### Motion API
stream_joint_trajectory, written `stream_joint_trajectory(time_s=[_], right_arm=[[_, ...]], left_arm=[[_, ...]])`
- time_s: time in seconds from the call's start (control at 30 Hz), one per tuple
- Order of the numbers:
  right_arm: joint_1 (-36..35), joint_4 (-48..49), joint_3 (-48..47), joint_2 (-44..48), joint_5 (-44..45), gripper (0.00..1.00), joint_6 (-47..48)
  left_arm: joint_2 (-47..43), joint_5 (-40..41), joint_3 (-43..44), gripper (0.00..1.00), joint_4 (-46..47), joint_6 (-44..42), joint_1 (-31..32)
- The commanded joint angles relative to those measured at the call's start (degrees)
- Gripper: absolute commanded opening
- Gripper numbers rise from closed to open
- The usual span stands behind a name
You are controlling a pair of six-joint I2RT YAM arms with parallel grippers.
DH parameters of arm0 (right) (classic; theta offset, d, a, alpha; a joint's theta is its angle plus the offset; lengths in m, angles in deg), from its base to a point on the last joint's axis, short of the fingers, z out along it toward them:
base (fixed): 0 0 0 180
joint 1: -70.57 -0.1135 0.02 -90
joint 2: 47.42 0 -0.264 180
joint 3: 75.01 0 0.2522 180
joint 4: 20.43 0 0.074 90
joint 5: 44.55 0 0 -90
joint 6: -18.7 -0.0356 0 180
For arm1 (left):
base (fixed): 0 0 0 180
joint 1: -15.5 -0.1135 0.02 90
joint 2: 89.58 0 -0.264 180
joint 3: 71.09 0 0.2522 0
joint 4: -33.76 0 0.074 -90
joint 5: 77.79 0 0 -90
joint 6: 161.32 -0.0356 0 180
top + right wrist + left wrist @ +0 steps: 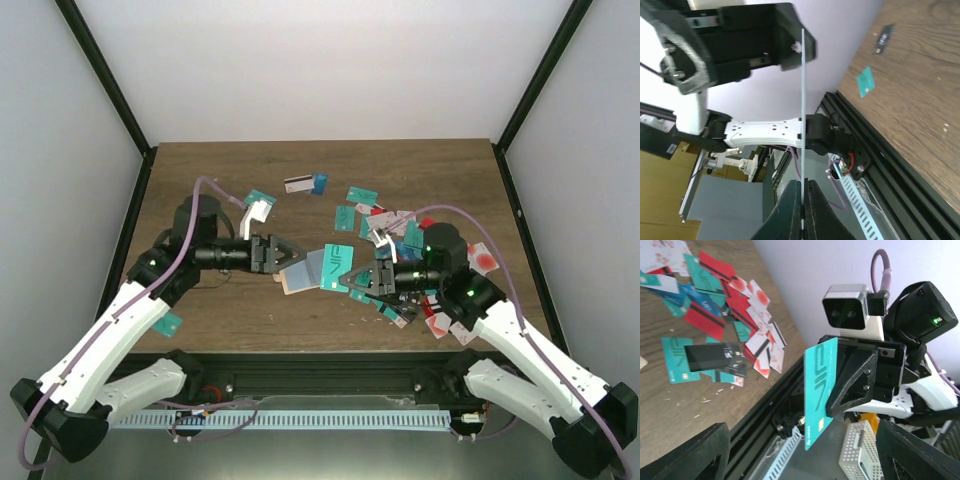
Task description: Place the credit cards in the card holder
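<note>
- A teal card (336,268) is gripped in the right gripper (358,282), high above the table.
- The left gripper (290,257) is spread empty, near the card.
- A handover seems in hand; the left gripper is about to take the card from the right one.

Lab booth, white panel walls (320,70), black frame (110,80), wood table (230,165)

Credit card (335,268): in my right gripper (352,283), above mid-table.
Card holder (298,274): just left of that card, down on the table.
Card heap (392,222): behind my right gripper.
Lone card (170,323): near-left edge.
</note>
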Motion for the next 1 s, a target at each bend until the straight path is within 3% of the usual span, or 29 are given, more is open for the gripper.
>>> stream_joint_trajectory(time_s=[0.0, 0.23, 0.33, 0.73, 0.87, 0.97], right_arm=[[0.5, 6.8, -2.5, 2.2, -4.4, 0.01, -3.9], [0.5, 10.2, -3.5, 3.9, -4.5, 0.01, -6.5], [0.5, 9.6, -5.1, 3.1, -4.9, 0.01, -5.7], [0.5, 8.1, -7.8, 0.8, -8.5, 0.01, -4.2], [0.5, 7.6, -7.3, 1.8, -8.6, 0.01, -4.0], [0.5, 7.9, -6.8, 2.2, -9.2, 0.01, -4.2]], left_arm=[[0.5, -7.3, -0.2, 0.79, 4.1, 0.8, -0.1], [2.2, -14.6, -2.0, 0.66, 8.4, 2.2, 0.0], [2.5, -17.2, -3.1, 0.65, 12.5, 3.1, 0.2], [4.5, -16.2, -4.0, 0.56, 24.0, 11.7, 4.5], [5.7, -16.3, -4.3, 0.46, 28.2, 14.8, 6.4], [6.8, -15.3, -4.1, 0.3, 28.9, 15.0, 8.1]])
